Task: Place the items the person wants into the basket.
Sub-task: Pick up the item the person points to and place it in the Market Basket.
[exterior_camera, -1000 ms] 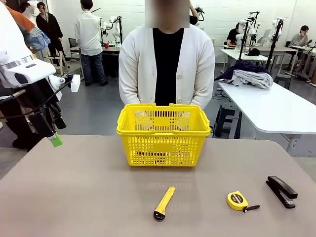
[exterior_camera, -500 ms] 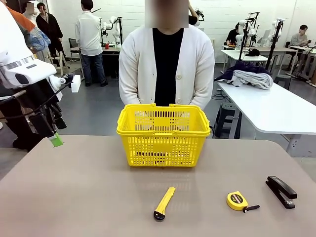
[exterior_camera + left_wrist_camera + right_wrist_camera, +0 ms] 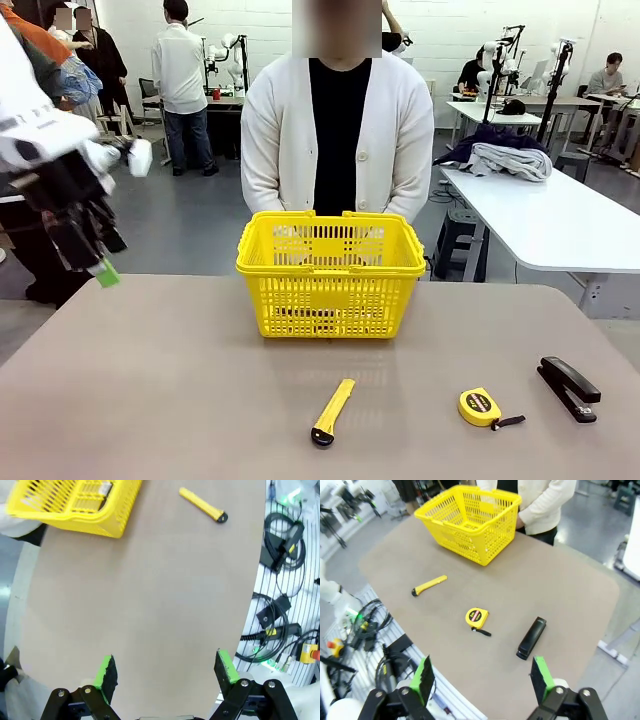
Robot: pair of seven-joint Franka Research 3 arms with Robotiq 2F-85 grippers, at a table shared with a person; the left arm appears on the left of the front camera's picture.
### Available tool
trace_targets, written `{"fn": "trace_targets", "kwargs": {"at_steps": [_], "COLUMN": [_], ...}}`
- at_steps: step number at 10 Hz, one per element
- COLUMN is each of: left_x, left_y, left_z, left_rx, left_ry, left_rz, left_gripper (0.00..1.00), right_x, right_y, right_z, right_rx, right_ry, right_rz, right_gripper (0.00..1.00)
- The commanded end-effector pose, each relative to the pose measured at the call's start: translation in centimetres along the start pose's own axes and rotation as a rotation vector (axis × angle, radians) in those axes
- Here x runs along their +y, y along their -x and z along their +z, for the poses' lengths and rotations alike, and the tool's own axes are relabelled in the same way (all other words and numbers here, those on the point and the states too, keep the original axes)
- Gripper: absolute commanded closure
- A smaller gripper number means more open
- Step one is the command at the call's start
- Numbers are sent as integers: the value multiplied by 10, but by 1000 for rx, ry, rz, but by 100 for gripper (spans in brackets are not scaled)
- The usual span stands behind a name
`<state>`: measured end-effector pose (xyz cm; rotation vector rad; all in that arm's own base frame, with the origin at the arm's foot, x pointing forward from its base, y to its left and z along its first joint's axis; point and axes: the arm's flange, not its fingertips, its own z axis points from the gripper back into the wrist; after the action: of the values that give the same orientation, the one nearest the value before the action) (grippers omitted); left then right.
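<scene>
My left gripper (image 3: 167, 667) spread, empty | my right gripper (image 3: 482, 675) spread, empty | next, I judge: straddle stapler (image 3: 531, 638) across its narrow width, grip mid-body, carry to basket (image 3: 330, 270).

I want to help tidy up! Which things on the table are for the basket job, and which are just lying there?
For the job:
yellow shopping basket
black stapler, not yet inside

Just lying about:
yellow utility knife
round yellow tape measure

Yellow utility knife (image 3: 333, 410) flat on table (image 3: 150, 400); round yellow tape measure (image 3: 481, 406) nearby, to its right
</scene>
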<state>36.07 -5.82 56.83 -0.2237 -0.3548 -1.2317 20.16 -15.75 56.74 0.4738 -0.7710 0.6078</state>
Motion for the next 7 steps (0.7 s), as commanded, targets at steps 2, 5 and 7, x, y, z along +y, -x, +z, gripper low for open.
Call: {"fn": "trace_targets", "kwargs": {"at_steps": [2, 5, 7], "left_x": [-24, -23, -22], "left_y": [98, 171, 193], "left_z": [90, 104, 95], "left_rx": [-218, -331, -386], "left_ry": [-40, -21, -51], "left_rz": [51, 130, 201], "left_gripper": [0, 0, 0], "right_x": [0, 0, 0], "right_y": [-1, -1, -1], "right_z": [-2, -2, -2], "right_rx": [-24, -24, -24], "right_ry": [-14, -14, -14], "right_rz": [11, 11, 11], "right_gripper": [0, 0, 0]}}
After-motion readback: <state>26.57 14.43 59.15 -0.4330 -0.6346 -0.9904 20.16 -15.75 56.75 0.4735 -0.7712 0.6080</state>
